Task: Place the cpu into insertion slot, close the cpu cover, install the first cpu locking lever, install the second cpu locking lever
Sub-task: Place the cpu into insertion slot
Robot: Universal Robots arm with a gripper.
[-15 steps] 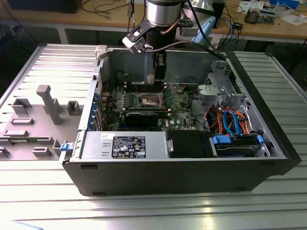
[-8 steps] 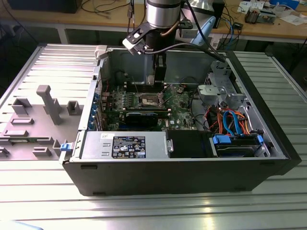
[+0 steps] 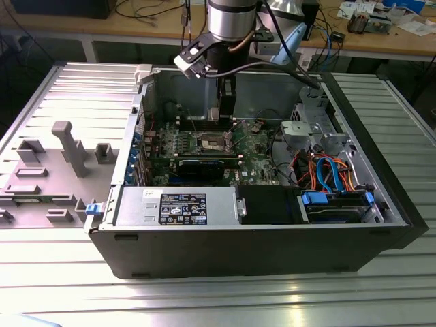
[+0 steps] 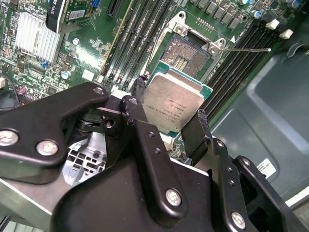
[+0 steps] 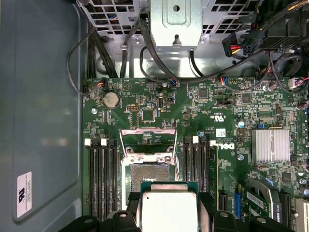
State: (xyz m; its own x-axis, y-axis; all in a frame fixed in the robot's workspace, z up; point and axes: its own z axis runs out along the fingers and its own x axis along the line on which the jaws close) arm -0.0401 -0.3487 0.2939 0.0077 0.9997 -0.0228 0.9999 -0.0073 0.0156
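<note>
My gripper (image 4: 166,121) is shut on the cpu (image 4: 174,102), a flat square chip with a silver-grey top, pinched at two opposite edges by black fingers (image 4: 133,110). The chip hangs a little above the board, just short of the insertion slot (image 4: 187,52), whose dark square of contacts lies bare. In the first wrist view the cpu (image 5: 168,211) sits right beside the insertion slot (image 5: 148,172), and the cpu cover (image 5: 147,131), a thin silver frame, stands swung open on the slot's far side. A thin wire lever (image 4: 248,49) sticks out beside the socket. In the exterior view the gripper (image 3: 222,114) reaches down into the open computer case.
Long memory slots (image 5: 99,179) flank the socket on both sides. A finned heat sink (image 5: 270,145), a black card (image 3: 204,167), the grey power-supply box (image 3: 177,204), a metal drive cage (image 3: 317,129) and orange and blue cables (image 3: 327,170) crowd the case. A grey fixture (image 3: 68,146) stands at the exterior view's left.
</note>
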